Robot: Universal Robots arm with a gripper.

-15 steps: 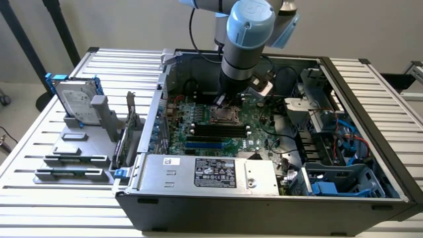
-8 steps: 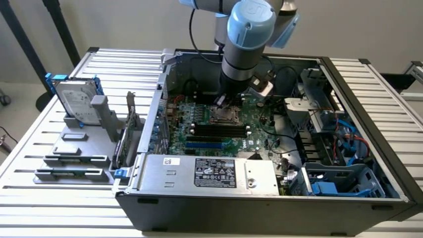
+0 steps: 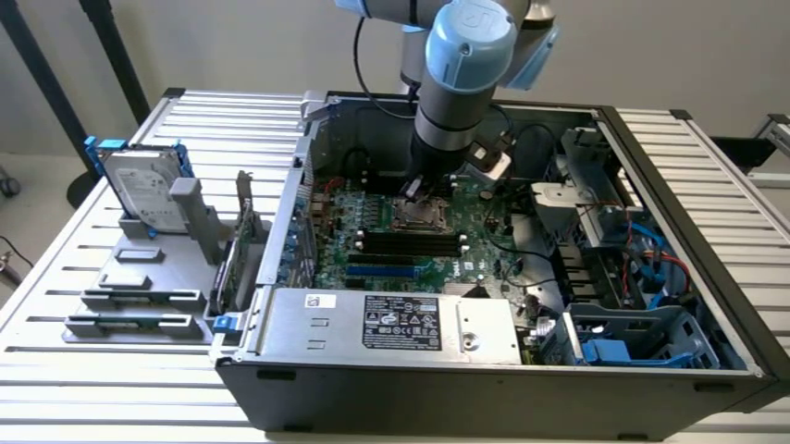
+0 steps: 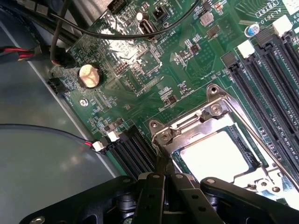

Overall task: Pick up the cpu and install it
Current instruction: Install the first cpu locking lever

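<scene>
In the exterior view, one robot arm point(image 3: 460, 83) with a pale blue joint reached down into one open computer case point(image 3: 494, 379), a dark metal box lying on a table point(image 3: 691, 157) of ribbed aluminium slats. Its gripper point(image 3: 417, 188) hung just above the socket point(image 3: 417, 217) on the one green motherboard point(image 3: 408, 236). Near the front of the case sat one grey metal power supply point(image 3: 383, 324) with a black label. At the exterior view's left stood one grey holder point(image 3: 142, 277) with several slots; one silver hard drive point(image 3: 139, 185) with blue brackets stood upright in it. Blue plastic drive bays point(image 3: 617, 347) filled the case's corner at the exterior view's right.

The wrist view gave the detail that the exterior view lacked. The cpu point(image 4: 216, 156), a flat square with a pale, smooth metal top, lay inside the socket, framed by one shiny steel bracket point(image 4: 196, 121) held with round screws. The gripper's point(image 4: 163, 179) black fingers point(image 4: 156, 196) were pressed together, gripping nothing, their tips at the bracket's edge just beside the cpu. One round silver coin battery point(image 4: 89, 75) sat on the board, well apart from the socket. Long black memory slots point(image 4: 268, 84) ran on one side of the socket and more point(image 4: 133, 151) on the other. Two black cables point(image 4: 117, 32) curved over the board
</scene>
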